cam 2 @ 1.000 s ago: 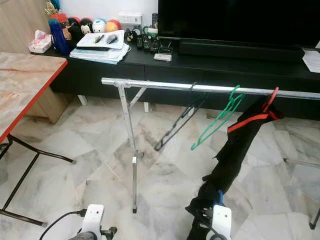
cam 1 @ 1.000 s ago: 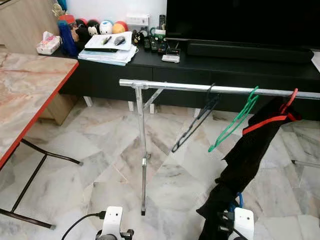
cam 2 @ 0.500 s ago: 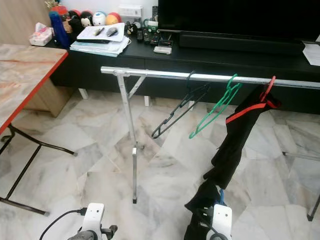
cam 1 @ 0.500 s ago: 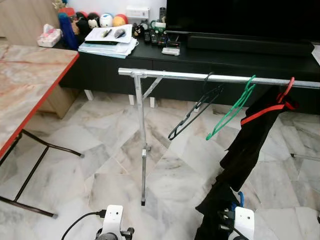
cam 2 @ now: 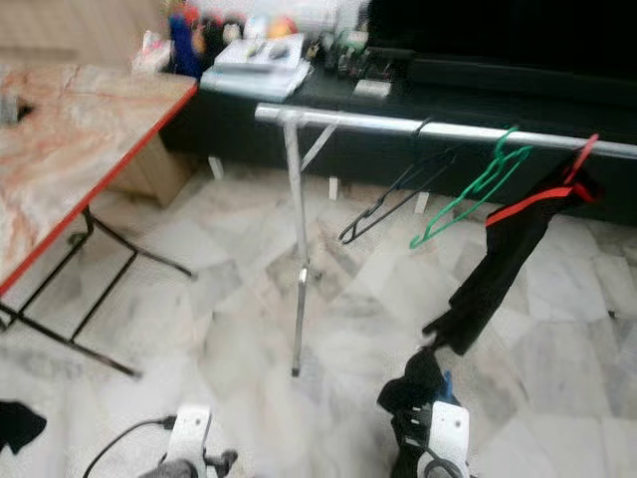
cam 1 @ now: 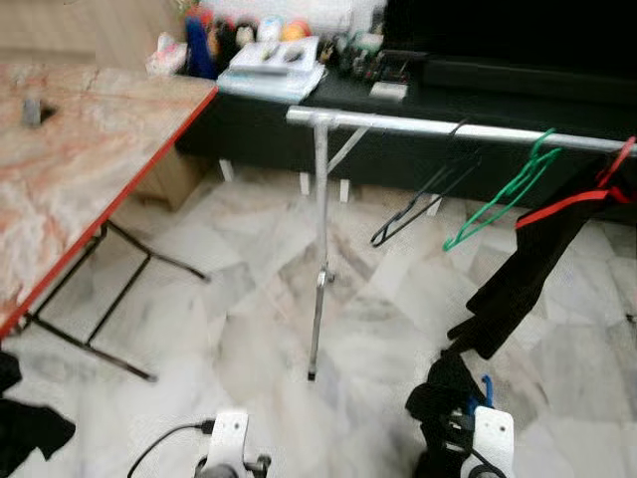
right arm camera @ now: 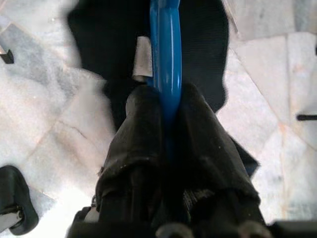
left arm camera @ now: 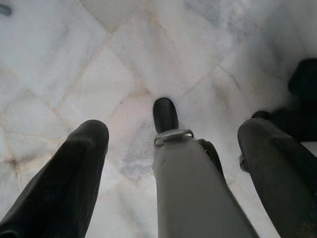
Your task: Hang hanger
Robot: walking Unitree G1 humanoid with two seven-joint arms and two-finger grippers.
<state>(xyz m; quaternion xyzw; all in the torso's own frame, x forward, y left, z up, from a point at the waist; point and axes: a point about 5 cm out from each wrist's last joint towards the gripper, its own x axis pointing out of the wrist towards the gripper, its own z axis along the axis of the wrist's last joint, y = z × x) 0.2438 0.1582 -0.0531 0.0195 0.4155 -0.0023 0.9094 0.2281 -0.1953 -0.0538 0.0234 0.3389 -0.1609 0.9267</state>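
Gripping: blue hanger (right arm camera: pixel 166 64) is pinched by right gripper (right arm camera: pixel 168 148), low near the floor, with black cloth (right arm camera: pixel 198 59) on it.
Left gripper (left arm camera: pixel 168 163): fingers spread, nothing held.
Rail (cam 1: pixel 418 125): black, green, red hangers are hung.

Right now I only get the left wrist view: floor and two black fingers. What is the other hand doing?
Observer: The right gripper is shut on a blue hanger, with black cloth hanging from it.
Operator: Is there anywhere to hang it?
Observer: Yes, a silver rail stands ahead of the robot.
Operator: Is the rail bare?
Observer: No. It carries a black hanger, a green hanger and a red hanger with a black garment.
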